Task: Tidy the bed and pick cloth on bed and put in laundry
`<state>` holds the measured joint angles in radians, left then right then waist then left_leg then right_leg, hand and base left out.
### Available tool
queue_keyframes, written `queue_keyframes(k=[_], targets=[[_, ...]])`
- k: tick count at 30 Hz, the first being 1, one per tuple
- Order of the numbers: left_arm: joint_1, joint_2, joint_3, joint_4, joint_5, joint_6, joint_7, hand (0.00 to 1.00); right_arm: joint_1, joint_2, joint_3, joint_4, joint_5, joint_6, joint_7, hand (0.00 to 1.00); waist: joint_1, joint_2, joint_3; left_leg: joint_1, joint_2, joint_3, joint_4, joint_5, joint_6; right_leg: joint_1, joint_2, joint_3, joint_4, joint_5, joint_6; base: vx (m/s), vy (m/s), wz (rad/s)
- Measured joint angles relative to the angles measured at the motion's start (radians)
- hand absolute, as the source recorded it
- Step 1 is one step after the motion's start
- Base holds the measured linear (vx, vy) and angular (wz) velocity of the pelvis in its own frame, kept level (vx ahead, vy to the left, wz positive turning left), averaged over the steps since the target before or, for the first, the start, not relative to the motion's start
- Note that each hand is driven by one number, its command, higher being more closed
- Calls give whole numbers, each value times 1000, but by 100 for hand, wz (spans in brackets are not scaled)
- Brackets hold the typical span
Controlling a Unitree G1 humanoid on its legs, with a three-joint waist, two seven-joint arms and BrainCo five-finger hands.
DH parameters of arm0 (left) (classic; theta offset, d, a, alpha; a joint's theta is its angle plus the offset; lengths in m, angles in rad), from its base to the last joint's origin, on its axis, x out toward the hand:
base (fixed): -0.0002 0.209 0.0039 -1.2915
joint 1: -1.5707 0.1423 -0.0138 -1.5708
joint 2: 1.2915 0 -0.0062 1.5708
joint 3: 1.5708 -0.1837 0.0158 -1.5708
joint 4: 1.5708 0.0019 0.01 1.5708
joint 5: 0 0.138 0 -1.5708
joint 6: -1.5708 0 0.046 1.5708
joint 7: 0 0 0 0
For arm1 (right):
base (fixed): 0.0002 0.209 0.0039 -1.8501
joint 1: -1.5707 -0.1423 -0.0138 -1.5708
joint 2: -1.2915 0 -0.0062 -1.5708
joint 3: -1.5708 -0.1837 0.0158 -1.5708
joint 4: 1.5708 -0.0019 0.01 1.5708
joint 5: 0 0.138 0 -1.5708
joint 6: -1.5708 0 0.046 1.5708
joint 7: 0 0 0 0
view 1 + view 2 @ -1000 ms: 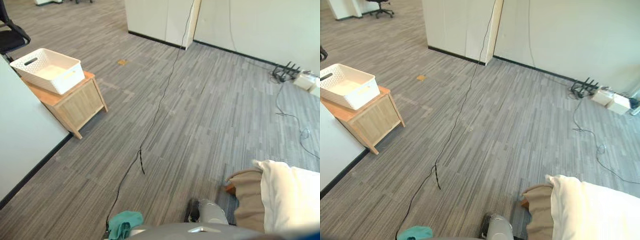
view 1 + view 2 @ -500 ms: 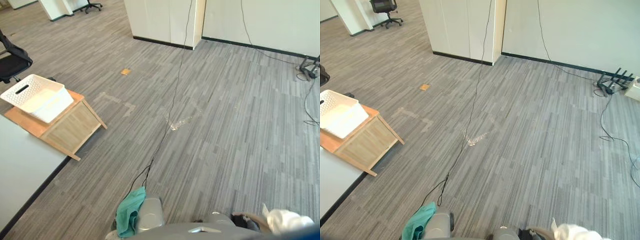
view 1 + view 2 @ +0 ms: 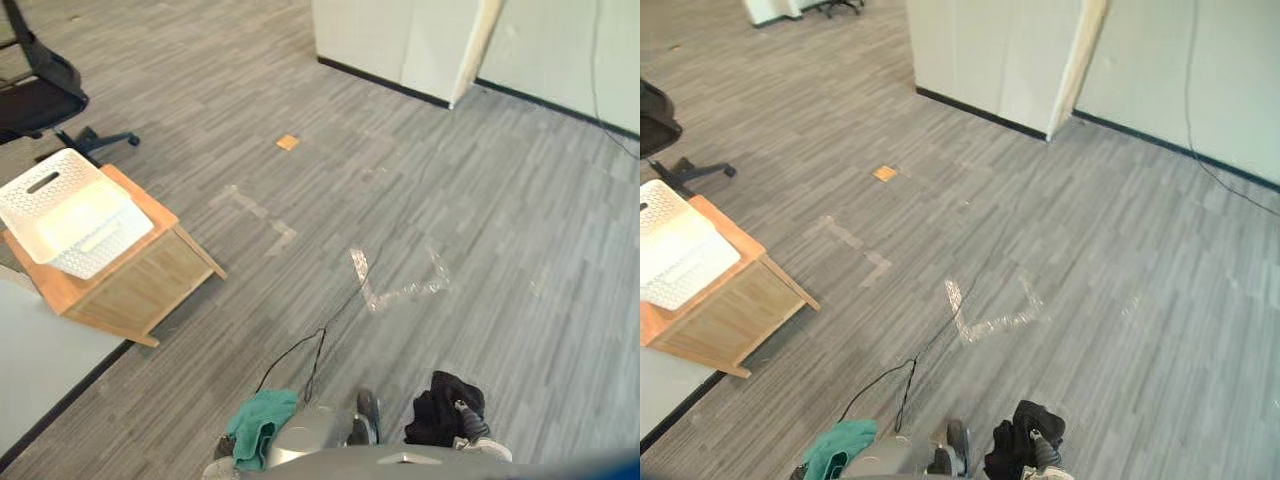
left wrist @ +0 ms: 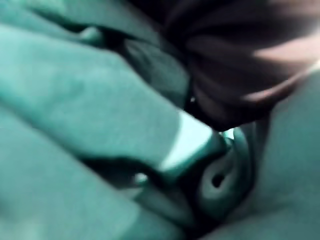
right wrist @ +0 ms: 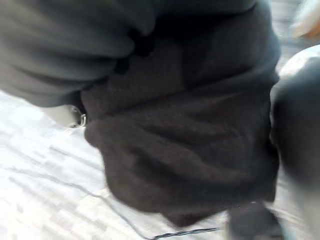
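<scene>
A teal cloth [image 3: 255,425] hangs at the bottom edge of the eye views, bunched in my left hand [image 4: 232,75], whose dark fingertip presses into its folds. To its right a black cloth [image 3: 443,408] is draped round my right hand [image 3: 468,420], with a silver finger poking out of it; in the right wrist view the black cloth [image 5: 185,135] hangs above the floor. The white slotted laundry basket [image 3: 70,212] stands on a low wooden side table [image 3: 150,285] at the far left, well away from both hands.
A white partition [image 3: 40,375] with a dark base runs along the lower left beside the table. A black office chair [image 3: 40,95] stands behind the basket. Pale tape marks [image 3: 395,290] lie on the grey carpet, and white cabinets [image 3: 400,40] line the far wall.
The camera has swung left, so the bed and pillow have left the picture. The black cloth now shows in my right hand. The teal cloth stays in my left hand.
</scene>
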<state>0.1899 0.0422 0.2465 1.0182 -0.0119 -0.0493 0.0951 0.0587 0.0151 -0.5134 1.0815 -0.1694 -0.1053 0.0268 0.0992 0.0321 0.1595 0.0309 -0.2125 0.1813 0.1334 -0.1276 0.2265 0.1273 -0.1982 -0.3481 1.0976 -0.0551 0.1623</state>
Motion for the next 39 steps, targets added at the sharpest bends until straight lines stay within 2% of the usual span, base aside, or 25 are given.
queue_keyframes(k=[1,2,3,4,6,8,9,10,12,13,14,16,17,18,20,21,22,24,27,28,30,31,33,35,39], targets=[[-17,-1,21,-7,-10,-2,-1,100,15,-3,9,-35,-19,-8,-1,100,-18,-35,7,75,8,-66,-1,-41,-261,-89,0,17,35,-43,-63,479,11,170],[-29,21,34,-26,-22,-9,-1,100,38,17,41,-64,-33,-16,-2,100,-20,-75,5,54,63,37,143,-169,-93,-142,-65,6,36,-75,-63,476,-69,192],[-33,25,33,-42,-28,-17,3,100,55,21,47,-104,-20,-24,0,100,-22,-31,2,59,152,56,152,-190,-88,-169,-55,-22,28,-102,-66,347,-170,163],[-48,18,32,-47,-45,-10,10,100,61,4,51,-128,-22,-30,-2,100,-7,-48,6,92,137,-20,175,-214,-89,-222,-67,10,-36,-154,-63,430,-233,196],[-76,1,23,-65,-57,-4,14,100,76,16,51,-131,0,-34,-1,100,-21,-60,-2,106,135,-166,149,-215,-90,-304,-56,10,-208,-204,-73,502,-239,228],[-120,-27,1,-58,-57,7,21,100,60,-7,51,-115,10,-31,2,100,-35,-42,6,130,158,-318,145,-222,-115,-361,-37,49,-523,-195,-78,501,-225,224],[-120,-40,3,-53,-60,9,22,100,59,-22,55,-115,11,-31,4,100,-35,-34,10,141,173,-339,146,-231,-132,-372,-23,68,-586,-172,-83,447,-238,156],[-123,-51,6,-52,-65,11,27,100,54,-32,76,-115,11,-34,9,100,-29,-19,17,169,206,-360,147,-247,-162,-386,8,102,-702,-102,-93,705,-424,123],[-110,-53,21,-48,-61,11,35,100,53,-36,123,-114,21,-34,12,100,-27,-23,15,210,243,-361,157,-282,-225,-386,37,152,-830,70,-90,719,-456,109],[-121,-74,40,-22,-55,16,40,100,41,-64,134,-112,28,-34,16,100,-31,5,13,238,288,-372,168,-295,-249,-372,58,136,-749,63,-113,450,-292,64],[-122,-83,47,-18,-53,16,40,100,32,-66,138,-113,28,-34,16,100,-25,12,9,235,299,-360,180,-276,-268,-380,54,135,-698,21,-128,538,-363,71],[-121,-101,50,-18,-37,10,37,100,23,-56,167,-112,56,-43,20,100,-30,2,13,270,299,-354,191,-184,-280,-385,10,108,-527,-131,-135,511,-367,61],[-118,-104,54,-17,-37,10,37,100,23,-56,177,-111,60,-43,20,100,-30,0,9,266,302,-355,210,-167,-278,-378,6,99,-508,-160,-139,570,-403,54],[-114,-118,113,-19,-38,11,38,100,14,-57,193,-107,68,-31,29,100,-32,20,-6,194,312,-356,401,-117,-276,-327,15,65,-507,-242,-139,435,-313,43],[-109,-125,142,-21,-42,8,36,100,16,-55,203,-102,67,-20,32,100,-33,39,-5,103,330,-355,611,-12,-289,-265,41,42,-532,-269,-149,337,-233,40],[-102,-123,167,-24,-47,2,35,100,15,-59,211,-104,65,-12,41,100,-36,50,-2,25,356,-355,778,81,-320,-208,65,22,-568,-280,-154,386,-252,41],[-83,-121,196,-57,-49,-7,34,100,15,-60,221,-91,62,11,53,100,-25,49,2,-108,396,-312,1027,56,-309,-113,101,-8,-634,-285,-162,375,-234,36],[-65,-88,187,-67,-34,-14,34,100,9,-58,227,-47,59,28,56,100,-20,24,8,-201,396,-259,1128,1,-298,-19,108,-29,-714,-283,-167,294,-147,15],[-41,-61,172,-54,-19,-2,19,100,-15,-60,218,-14,61,45,60,100,-23,-2,25,-312,356,-130,975,-92,-289,121,108,-51,-857,-257,-153,377,-63,7],[-40,-51,155,-51,-7,5,14,100,-23,-61,199,1,62,47,64,100,-23,-7,39,-314,331,-66,786,-114,-277,159,100,-58,-891,-252,-146,403,67,8],[-35,-47,139,-50,5,19,10,100,-22,-63,164,6,60,45,74,100,-26,-1,39,-265,283,21,359,-23,-267,200,91,-79,-916,-257,-126,480,97,9],[-35,-27,136,-39,10,30,-3,100,-23,-55,150,22,57,44,75,100,-22,-36,56,-204,237,68,254,23,-178,233,64,-70,-936,-262,-93,428,73,13],[-36,-13,136,-41,27,41,-5,100,-23,-35,153,18,46,31,85,100,-22,-64,45,-188,200,72,186,28,-170,246,50,-69,-1002,-190,-91,335,77,7],[-47,-3,118,-32,35,65,-4,100,-21,-24,140,18,49,24,85,100,-25,-58,46,-179,193,111,181,33,-157,271,45,-70,-1037,-99,-61,401,153,23],[-41,11,69,-9,37,85,-3,100,-9,-25,137,16,38,51,76,100,-3,-53,25,-66,167,145,69,20,-132,267,22,-32,-935,-39,-44,270,78,15]])
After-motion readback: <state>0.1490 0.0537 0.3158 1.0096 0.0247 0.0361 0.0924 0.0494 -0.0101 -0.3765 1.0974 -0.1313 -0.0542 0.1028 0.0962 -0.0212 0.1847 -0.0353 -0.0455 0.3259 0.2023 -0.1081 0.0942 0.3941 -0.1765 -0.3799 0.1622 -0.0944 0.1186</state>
